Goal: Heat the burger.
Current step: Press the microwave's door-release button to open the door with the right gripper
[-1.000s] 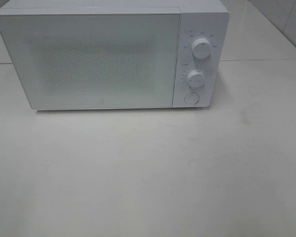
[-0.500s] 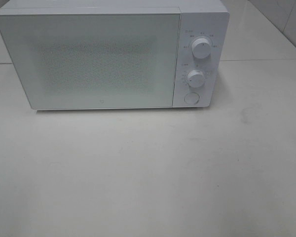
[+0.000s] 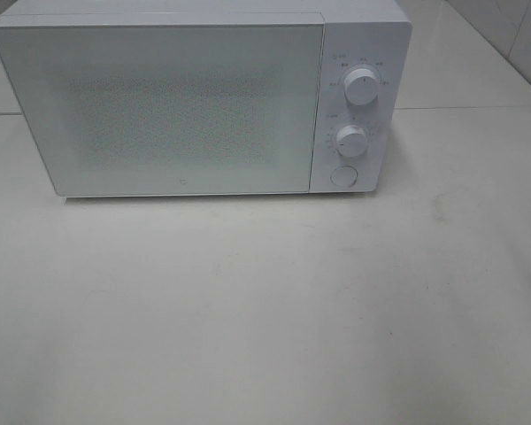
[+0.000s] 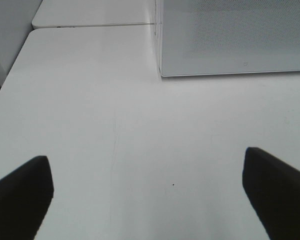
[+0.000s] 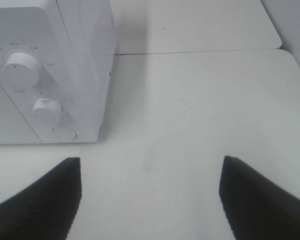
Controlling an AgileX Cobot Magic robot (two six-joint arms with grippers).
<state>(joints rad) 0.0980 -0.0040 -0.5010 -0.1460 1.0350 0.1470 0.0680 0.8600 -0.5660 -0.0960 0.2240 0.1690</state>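
The burger is out of view in every frame. A white microwave point(image 3: 199, 97) stands at the back of the white table point(image 3: 265, 310) with its frosted door point(image 3: 168, 106) shut. Its two dials point(image 3: 361, 86) point(image 3: 351, 140) and round button point(image 3: 342, 175) are on its right side. My left gripper point(image 4: 149, 187) is open and empty, low over the table in front of the microwave's left corner point(image 4: 162, 70). My right gripper point(image 5: 150, 195) is open and empty, to the front right of the control panel point(image 5: 32, 95). Neither arm shows in the high view.
A seam point(image 3: 469, 108) joins a second table surface behind. A tiled wall point(image 3: 513, 35) rises at the back right. The table's left edge point(image 4: 10, 80) shows in the left wrist view.
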